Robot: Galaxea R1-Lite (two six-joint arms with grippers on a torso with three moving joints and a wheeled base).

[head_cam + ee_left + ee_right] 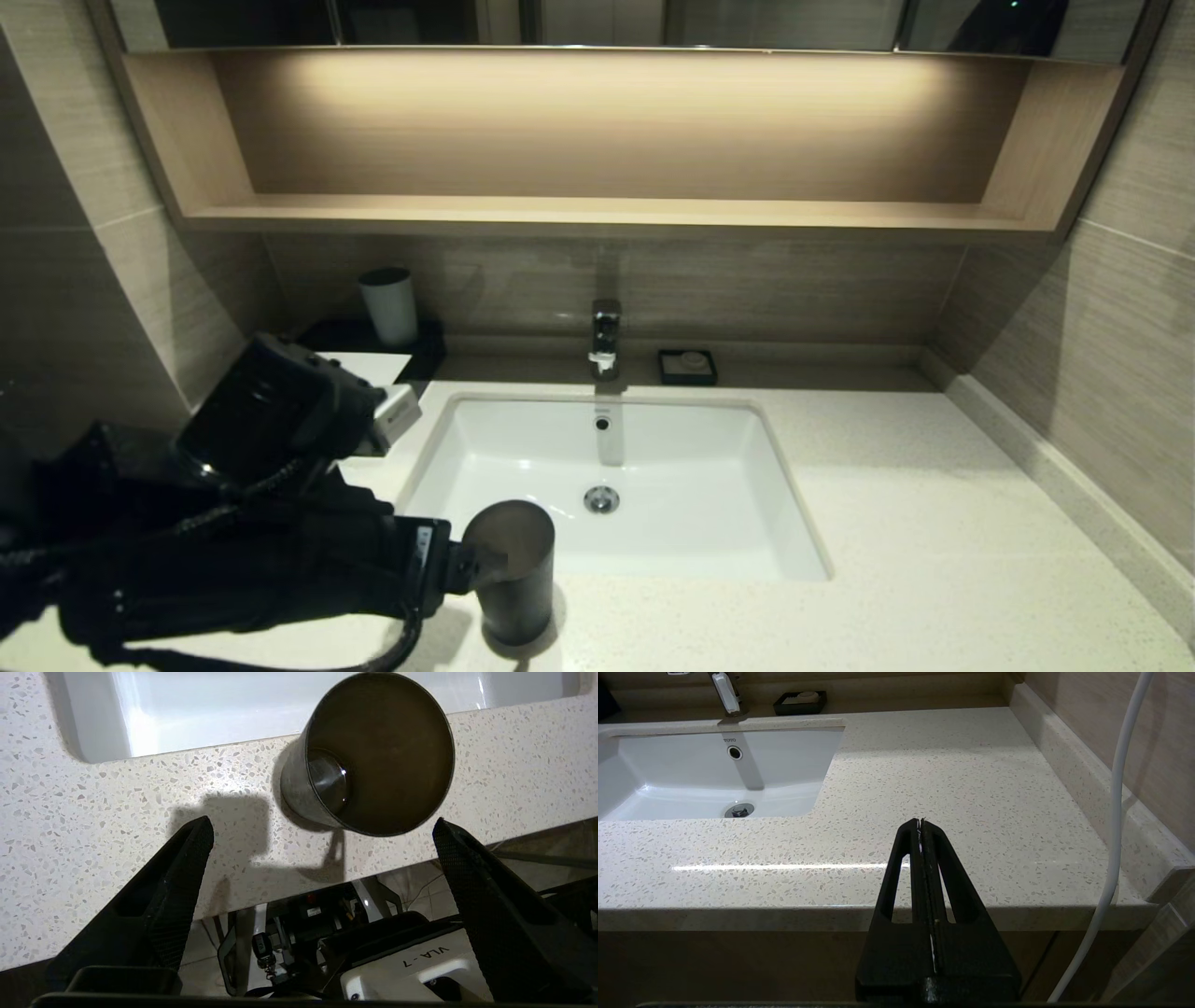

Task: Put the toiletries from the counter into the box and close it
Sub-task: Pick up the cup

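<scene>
1. Left gripper [322, 828] is seen low in the left wrist view, fingers [182, 877] spread wide apart, nothing held between them; it hangs at the counter's [934, 523] front edge, lower left of the head view.
2. Dark grey cup [512, 569] stands upright on the counter, bottom centre of the head view, just beside the left gripper; contact cannot be told.
3. Right gripper [920, 826] is seen with fingers pressed together, empty, held off the counter's front edge, right of the basin [611, 485].
4. Box [373, 350] sits upper left of the head view, against the back wall, partly hidden by the left arm.
5. No packets are made out.
</scene>
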